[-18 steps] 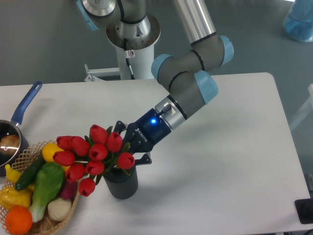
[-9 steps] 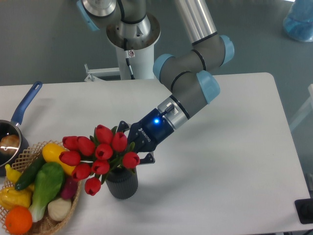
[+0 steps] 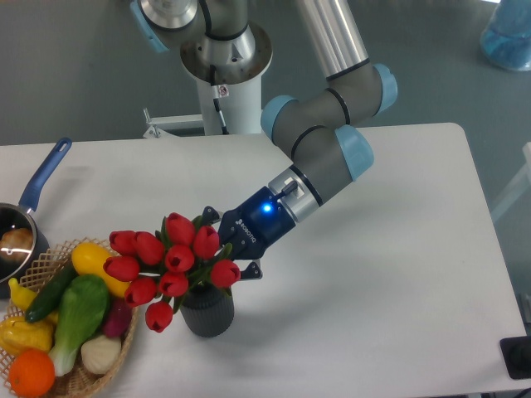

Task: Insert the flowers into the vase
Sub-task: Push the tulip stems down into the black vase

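White table (image 3: 390,274) carrying vase (image 3: 207,309), wicker basket (image 3: 83,375), saucepan (image 3: 18,228)

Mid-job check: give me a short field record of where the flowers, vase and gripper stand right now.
flowers: red tulip bunch, leaning left over the vase, stems hidden behind the buds
vase: dark ribbed cylinder, upright on the white table
gripper: right behind the bunch; jaws hidden by the buds, grip unclear
insertion: stems seem to enter the vase mouth, depth not visible
nearby: wicker basket of toy vegetables to the left, close to the drooping buds
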Controlling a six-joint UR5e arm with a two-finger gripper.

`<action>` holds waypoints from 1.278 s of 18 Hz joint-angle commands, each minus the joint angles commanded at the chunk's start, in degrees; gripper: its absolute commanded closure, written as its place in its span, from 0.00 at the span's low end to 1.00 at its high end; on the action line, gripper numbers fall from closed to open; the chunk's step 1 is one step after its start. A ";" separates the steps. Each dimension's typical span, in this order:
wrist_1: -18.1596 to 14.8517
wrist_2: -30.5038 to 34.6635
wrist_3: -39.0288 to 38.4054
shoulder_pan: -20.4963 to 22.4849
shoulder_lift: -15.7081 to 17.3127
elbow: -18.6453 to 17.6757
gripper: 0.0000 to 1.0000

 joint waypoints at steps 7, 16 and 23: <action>-0.09 0.09 -0.09 0.00 -0.18 -0.26 0.75; -0.18 0.18 -0.09 0.62 -0.35 -1.32 0.75; -0.18 0.18 -0.09 0.79 -0.61 -1.67 0.73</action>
